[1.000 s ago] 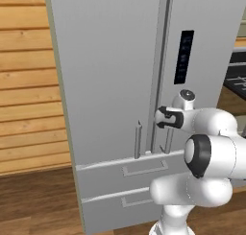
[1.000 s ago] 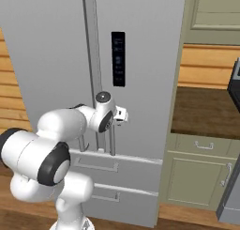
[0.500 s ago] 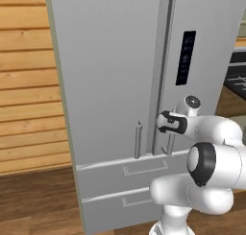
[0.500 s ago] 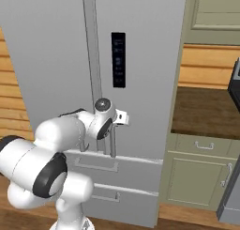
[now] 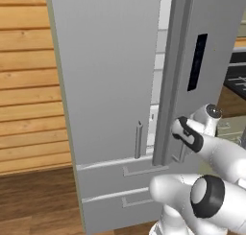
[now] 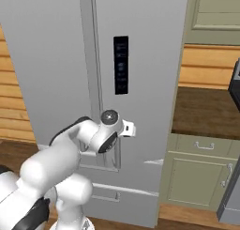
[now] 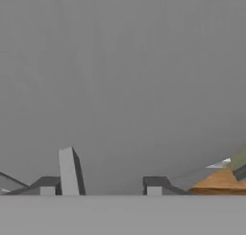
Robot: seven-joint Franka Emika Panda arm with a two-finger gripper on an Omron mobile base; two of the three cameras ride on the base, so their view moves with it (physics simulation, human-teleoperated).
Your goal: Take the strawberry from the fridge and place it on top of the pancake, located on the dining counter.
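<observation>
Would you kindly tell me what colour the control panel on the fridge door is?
The control panel is black, set in the light-grey fridge door; it shows best in the right base view.

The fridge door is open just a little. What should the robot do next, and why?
Probably keep swinging the right door wider. The fridge shows a narrow gap with pale shelves behind, too slim to reach through, and the tool sits close against the door's grey face.

Fridge (image 5: 105, 80): smooth matt light-grey metal look. Wall (image 5: 26, 85): horizontal wood planks. Floor (image 5: 33, 200): dark wood. Cabinet (image 6: 199, 182): matt grey-green.
</observation>
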